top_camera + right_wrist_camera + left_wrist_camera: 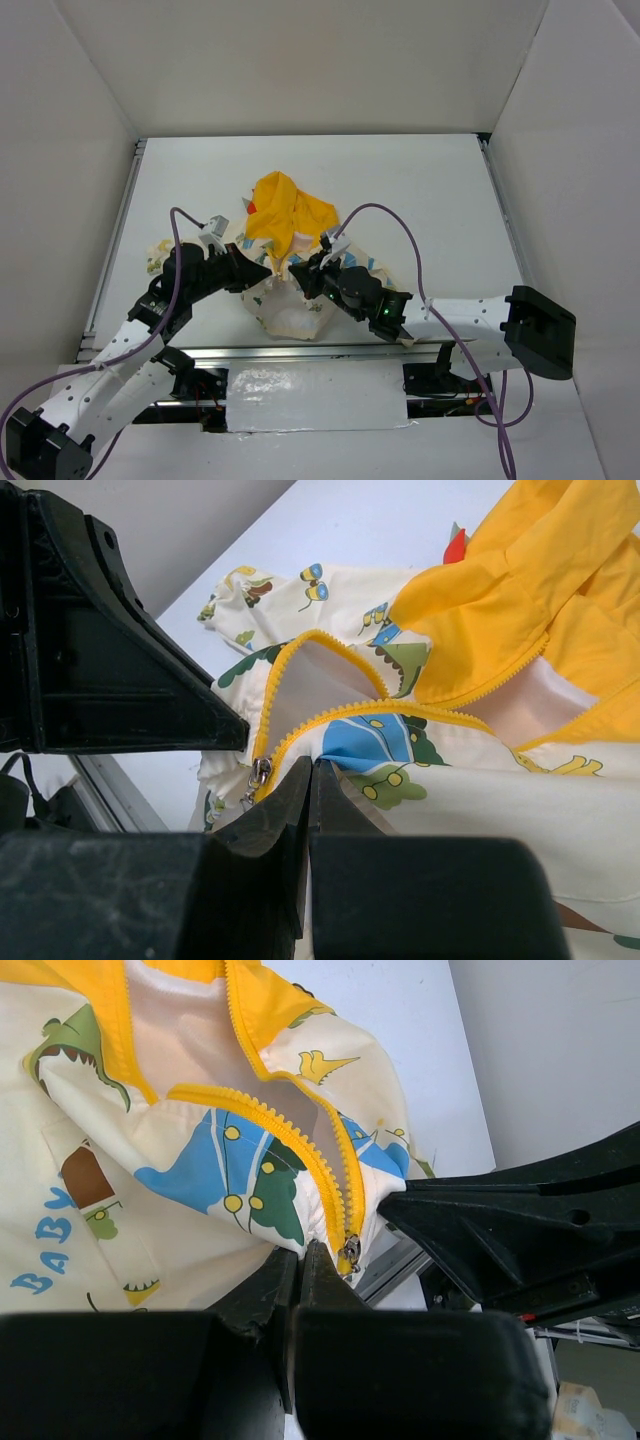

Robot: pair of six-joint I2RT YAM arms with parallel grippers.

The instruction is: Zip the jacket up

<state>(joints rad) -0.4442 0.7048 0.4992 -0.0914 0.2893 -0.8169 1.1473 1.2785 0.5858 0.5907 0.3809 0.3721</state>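
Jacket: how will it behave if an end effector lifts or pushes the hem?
Probably floppy: the jacket lies creased and folded, so it should bunch rather than slide whole. Likely light; the fabric looks thin. The zipper halves curve apart, so they may twist when tugged.

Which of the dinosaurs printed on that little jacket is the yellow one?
The small dinosaur on the jacket, across the zipper from the big blue dinosaur; the toothy dinosaur by the yellow trim is green.
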